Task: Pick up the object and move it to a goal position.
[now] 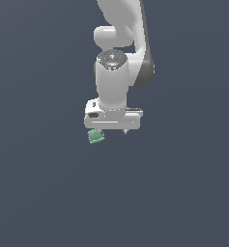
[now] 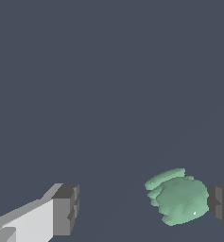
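Mint-green and lumpy, the object (image 2: 178, 202) you were after sat below the two fingers of the gripper (image 2: 144, 210), mostly out past one of them: in the wrist view it only looked to be between them, close to one dark finger pad (image 2: 219, 204), while a wide gap of bare surface separated it from the other pad (image 2: 66, 209). You could see its rounded, ridged edge turned toward that gap, with stacked ridges along the side farthest from the near pad.

From the exterior view you saw the object (image 1: 96, 137) just below the gripper's (image 1: 112, 130) body, toward the exterior view's left, under the end where one finger came down. It was much smaller than the hand above it. Whether it rested on the surface or was lifted clear, you could not tell from either picture, since the ground was one flat colour without a clear shadow.

Your gripper stood wide apart, the fingers spread well beyond the width of the object, and it had hold of nothing; only one pad was near the object, the other well away. The white arm (image 1: 118, 58) came down from the top of the exterior view, its wrist pointing straight down over the dark slate-blue floor (image 1: 38, 193), which filled the rest of both views.
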Robot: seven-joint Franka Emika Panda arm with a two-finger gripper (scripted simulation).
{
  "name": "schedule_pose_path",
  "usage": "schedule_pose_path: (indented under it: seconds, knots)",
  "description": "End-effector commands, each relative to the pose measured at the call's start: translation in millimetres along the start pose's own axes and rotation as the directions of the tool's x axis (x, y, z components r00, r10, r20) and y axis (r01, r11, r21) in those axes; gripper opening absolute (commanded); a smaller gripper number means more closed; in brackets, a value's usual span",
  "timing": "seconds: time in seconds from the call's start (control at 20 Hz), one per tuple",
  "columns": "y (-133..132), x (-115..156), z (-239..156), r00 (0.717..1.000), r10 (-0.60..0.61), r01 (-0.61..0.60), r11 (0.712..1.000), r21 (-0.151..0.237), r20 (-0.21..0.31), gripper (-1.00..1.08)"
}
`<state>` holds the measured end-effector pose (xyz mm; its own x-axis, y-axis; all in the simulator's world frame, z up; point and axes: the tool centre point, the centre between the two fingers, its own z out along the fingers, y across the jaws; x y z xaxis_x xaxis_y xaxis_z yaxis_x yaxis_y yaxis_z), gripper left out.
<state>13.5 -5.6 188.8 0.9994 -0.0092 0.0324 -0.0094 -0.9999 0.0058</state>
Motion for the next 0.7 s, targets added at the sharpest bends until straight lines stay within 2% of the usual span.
schedule_pose_path:
  seconds: [0.0, 0.4, 0.65]
  knots:
    - [0, 0, 0, 1.0, 0.0, 0.0, 1.0, 0.0, 0.0, 1.0]
    - [31, -5, -8, 1.0, 0.029, -0.029, 0.999, -0.022, 0.009, 1.0]
    - [31, -5, -8, 0.999, 0.032, -0.032, 0.999, -0.022, 0.009, 1.0]
